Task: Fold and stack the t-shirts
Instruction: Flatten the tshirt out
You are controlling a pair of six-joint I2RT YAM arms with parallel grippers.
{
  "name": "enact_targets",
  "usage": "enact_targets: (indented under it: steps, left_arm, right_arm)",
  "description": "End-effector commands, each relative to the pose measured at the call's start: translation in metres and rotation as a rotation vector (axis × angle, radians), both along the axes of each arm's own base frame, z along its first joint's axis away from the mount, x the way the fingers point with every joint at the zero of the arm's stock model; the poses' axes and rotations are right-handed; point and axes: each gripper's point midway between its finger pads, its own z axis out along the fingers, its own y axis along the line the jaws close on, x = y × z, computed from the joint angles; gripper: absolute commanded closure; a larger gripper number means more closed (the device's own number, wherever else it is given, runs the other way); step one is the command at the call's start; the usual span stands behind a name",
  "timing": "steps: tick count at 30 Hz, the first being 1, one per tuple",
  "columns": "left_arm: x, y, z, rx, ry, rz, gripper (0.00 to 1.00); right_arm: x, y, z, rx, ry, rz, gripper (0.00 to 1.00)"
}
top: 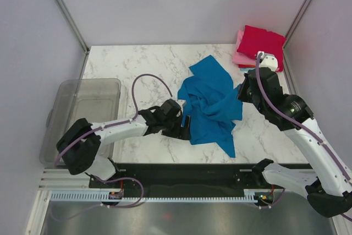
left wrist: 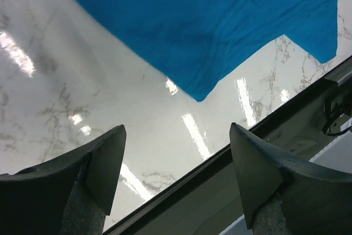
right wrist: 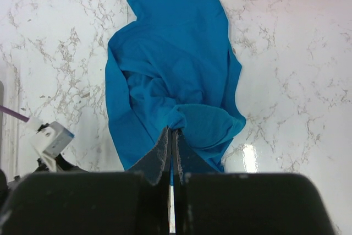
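Cloth so soft and light sags, so the blue t-shirt [top: 212, 103] crumpled on the table [top: 137, 64] likely wants corner holds; right gripper [right wrist: 171, 133] pinches its fold, left gripper [left wrist: 177, 127] gapes empty beside its hem.

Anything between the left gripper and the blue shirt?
Nothing visible. In the left wrist view only bare marble table lies between the open fingers of the left gripper and the blue shirt. The right gripper is shut on a fold of that shirt.
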Motion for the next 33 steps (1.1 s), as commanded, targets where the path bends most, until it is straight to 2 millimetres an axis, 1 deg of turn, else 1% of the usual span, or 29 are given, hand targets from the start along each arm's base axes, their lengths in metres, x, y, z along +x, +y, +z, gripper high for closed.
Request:
enact_targets:
  steps: [1,2,3,4,5,8,9,10,11,12,13,14,15,16,18,19,20,21,22,23,24,25,27,28,29,30,31,32,33]
  left_arm:
    - [0.018,-0.042,0.014,-0.099,-0.047,0.034,0.17]
    - [0.015,-0.047,0.000,-0.070,-0.028,0.022,0.17]
    - [0.015,-0.051,-0.005,-0.059,-0.022,0.018,0.17]
    - [0.018,-0.058,-0.004,-0.058,-0.026,0.014,0.17]
    - [0.013,-0.061,-0.020,-0.020,-0.004,0.002,0.17]
    - [0.011,-0.065,-0.035,0.032,0.026,0.007,0.32]
    - [0.011,-0.063,-0.046,0.059,0.039,0.017,0.53]
    - [0.012,-0.062,-0.049,0.070,0.037,0.025,0.71]
    - [0.013,-0.058,-0.050,0.086,0.032,0.032,0.85]
    - [0.015,-0.047,-0.048,0.129,0.013,0.047,0.98]
    - [0.025,-0.039,-0.041,0.160,-0.025,0.069,0.98]
    - [0.032,-0.029,-0.032,0.194,-0.060,0.087,0.98]
    - [0.045,-0.001,-0.011,0.286,-0.136,0.137,0.98]
    - [0.064,0.024,0.005,0.321,-0.178,0.207,0.98]
    - [0.090,0.071,0.034,0.378,-0.244,0.293,0.98]
    - [0.116,0.117,0.062,0.344,-0.267,0.431,0.98]
    - [0.127,0.140,0.072,0.327,-0.274,0.483,0.98]
    - [0.135,0.157,0.083,0.296,-0.275,0.490,0.96]
    - [0.150,0.191,0.091,0.285,-0.270,0.569,0.89]
    - [0.152,0.200,0.094,0.280,-0.261,0.571,0.76]
    - [0.155,0.204,0.100,0.276,-0.264,0.560,0.33]
    - [0.154,0.205,0.100,0.282,-0.257,0.550,0.19]
    - [0.142,0.203,0.098,0.269,-0.222,0.539,0.03]
    - [0.134,0.196,0.101,0.253,-0.230,0.531,0.02]
    - [0.125,0.191,0.111,0.219,-0.259,0.531,0.02]
    - [0.115,0.186,0.108,0.209,-0.252,0.540,0.03]
    - [0.103,0.168,0.109,0.192,-0.262,0.489,0.04]
    - [0.094,0.158,0.109,0.182,-0.269,0.465,0.04]
    - [0.081,0.154,0.107,0.174,-0.262,0.469,0.06]
  right_arm:
    - [-0.003,-0.007,0.006,0.009,-0.043,-0.017,1.00]
    - [-0.005,-0.008,0.006,0.011,-0.043,-0.019,1.00]
    - [-0.006,-0.008,0.004,0.009,-0.042,-0.017,1.00]
    - [-0.007,-0.009,0.001,0.007,-0.038,-0.019,1.00]
    - [-0.008,-0.010,0.001,0.006,-0.040,-0.018,1.00]
    - [-0.010,-0.014,-0.001,-0.006,-0.043,-0.030,1.00]
    - [-0.009,-0.016,-0.002,-0.012,-0.043,-0.038,1.00]
    - [-0.009,-0.017,-0.002,-0.018,-0.043,-0.038,1.00]
    - [-0.009,-0.018,-0.004,-0.028,-0.039,-0.038,1.00]
    - [-0.009,-0.019,-0.004,-0.031,-0.040,-0.041,1.00]
    - [-0.009,-0.021,-0.005,-0.039,-0.039,-0.050,1.00]
    - [-0.011,-0.024,-0.004,-0.044,-0.041,-0.053,1.00]
    - [-0.011,-0.027,-0.004,-0.053,-0.041,-0.061,1.00]
    - [-0.013,-0.032,-0.003,-0.070,-0.041,-0.077,1.00]
    - [-0.017,-0.041,0.000,-0.083,-0.051,-0.108,1.00]
    - [-0.019,-0.050,0.001,-0.105,-0.051,-0.141,1.00]
    - [-0.023,-0.055,0.003,-0.108,-0.056,-0.158,1.00]
    - [-0.024,-0.058,0.003,-0.111,-0.058,-0.168,1.00]
    - [-0.026,-0.060,0.001,-0.109,-0.057,-0.177,1.00]
    - [-0.028,-0.060,0.001,-0.095,-0.062,-0.176,1.00]
    - [-0.028,-0.058,0.000,-0.088,-0.058,-0.172,1.00]
    - [-0.028,-0.056,-0.005,-0.079,-0.053,-0.166,1.00]
    - [-0.029,-0.048,-0.013,-0.061,-0.034,-0.132,1.00]
    - [-0.028,-0.046,-0.015,-0.052,-0.032,-0.130,1.00]
    - [-0.029,-0.045,-0.017,-0.045,-0.028,-0.122,1.00]
    - [-0.029,-0.042,-0.020,-0.036,-0.019,-0.110,1.00]
    - [-0.029,-0.039,-0.025,-0.035,-0.012,-0.101,1.00]
    - [-0.029,-0.038,-0.027,-0.030,-0.009,-0.099,1.00]
    - [-0.029,-0.036,-0.029,-0.025,-0.003,-0.093,1.00]
